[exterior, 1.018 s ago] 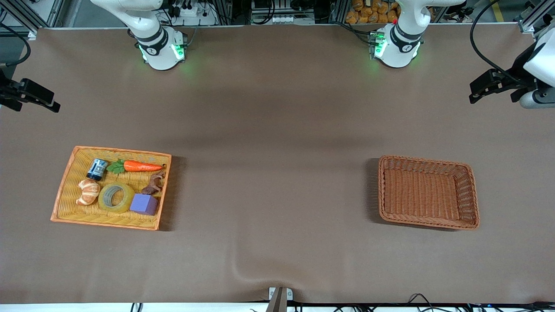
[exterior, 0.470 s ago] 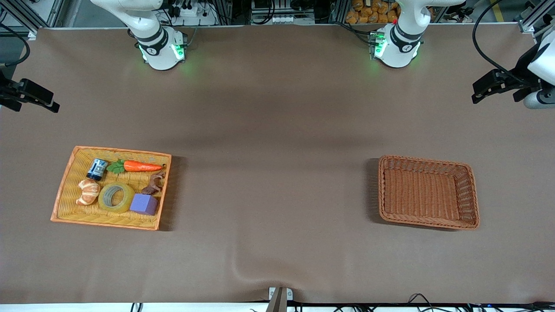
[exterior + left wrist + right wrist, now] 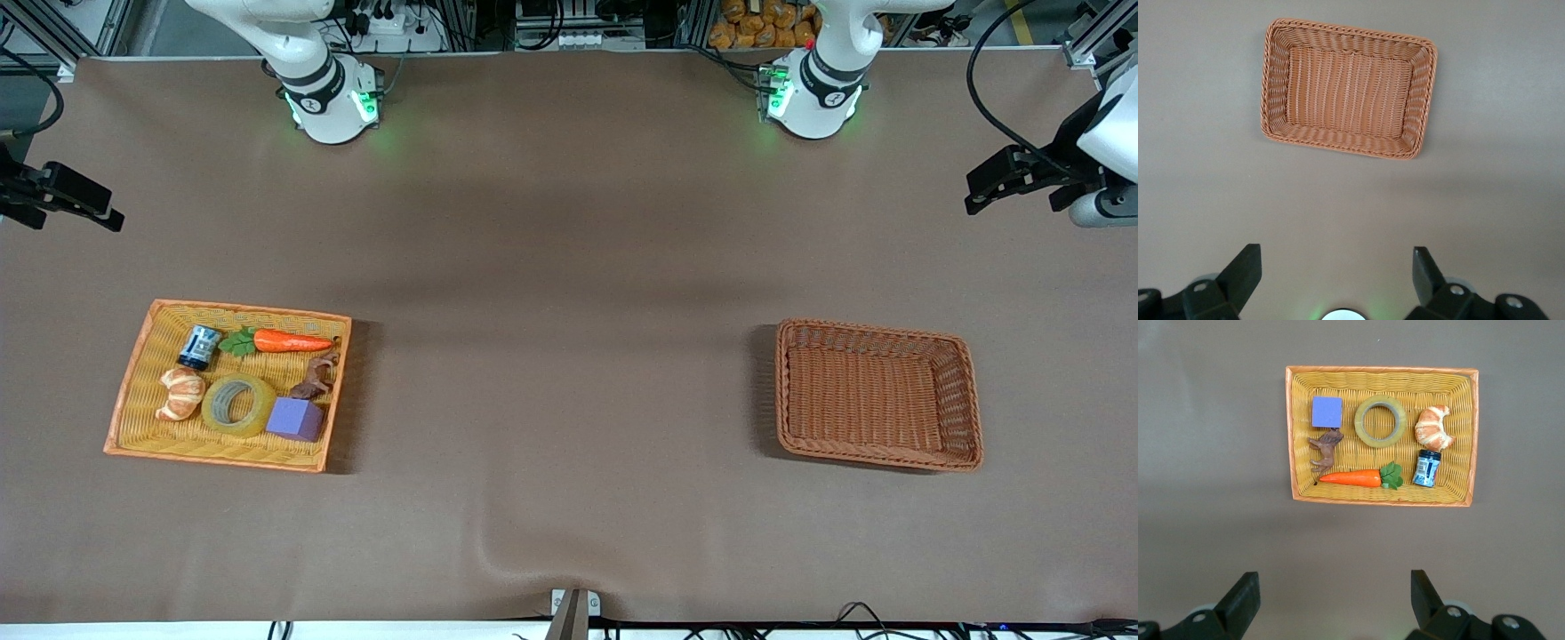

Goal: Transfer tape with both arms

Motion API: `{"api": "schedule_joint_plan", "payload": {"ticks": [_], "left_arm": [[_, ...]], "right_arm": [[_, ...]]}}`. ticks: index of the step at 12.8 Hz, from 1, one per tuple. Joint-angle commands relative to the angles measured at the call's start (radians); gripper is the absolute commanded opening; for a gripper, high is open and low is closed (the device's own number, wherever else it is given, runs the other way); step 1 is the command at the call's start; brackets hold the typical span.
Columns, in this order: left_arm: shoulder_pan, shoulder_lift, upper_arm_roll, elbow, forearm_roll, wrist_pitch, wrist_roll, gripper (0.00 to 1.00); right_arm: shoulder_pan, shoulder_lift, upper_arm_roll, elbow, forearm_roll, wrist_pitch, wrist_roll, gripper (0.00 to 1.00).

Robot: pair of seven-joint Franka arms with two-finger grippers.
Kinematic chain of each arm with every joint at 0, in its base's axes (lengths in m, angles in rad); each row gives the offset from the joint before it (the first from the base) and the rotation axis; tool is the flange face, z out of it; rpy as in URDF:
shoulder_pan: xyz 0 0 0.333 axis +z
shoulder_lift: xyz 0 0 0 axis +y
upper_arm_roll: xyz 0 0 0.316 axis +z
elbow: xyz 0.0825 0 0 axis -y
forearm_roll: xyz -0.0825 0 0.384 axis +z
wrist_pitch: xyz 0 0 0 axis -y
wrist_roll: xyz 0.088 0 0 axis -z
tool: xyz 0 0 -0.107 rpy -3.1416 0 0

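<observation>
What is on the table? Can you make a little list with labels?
tape: flat in the yellow tray, between the croissant and the purple cube
also in tray: carrot, small jar, brown animal figure
brown basket: nothing inside
left gripper: jaws open, over bare table
right gripper: jaws open, over bare table

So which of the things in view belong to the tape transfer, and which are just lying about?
Job:
- tape, flat in the yellow tray
- right claw, open, waiting
- left claw, open, waiting
- brown basket, holding nothing, probably the destination

Lying about, all in the tray:
- carrot
- croissant
- purple cube
- small jar
- brown animal figure
</observation>
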Motion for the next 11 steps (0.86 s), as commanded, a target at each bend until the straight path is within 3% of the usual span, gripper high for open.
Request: {"api": "schedule_joint_plan", "payload": {"ticks": [1,4,8,11], "left_arm": [[0.001,0.015,-0.003,0.013,0.004,-0.012,0.028,1.0],[0.001,0.031,-0.003,0.01,0.004,-0.011,0.028,1.0],[0.001,0.041,-0.004,0.008,0.012,-0.011,0.028,1.0],[0.0,0.045,-0.004,0.008,0.01,-0.011,0.028,1.0]], "right_arm": [[0.007,0.015,0.009,0.008,0.015,-0.003,0.006,1.0],[0.05,0.068,0.009,0.01,0.016,-0.001,0.012,1.0],[0.071,0.232,0.011,0.014,0.116,0.0,0.003,1.0],[0.116,0.341,0.009,0.023,0.117,0.086,0.001,1.0]]}}
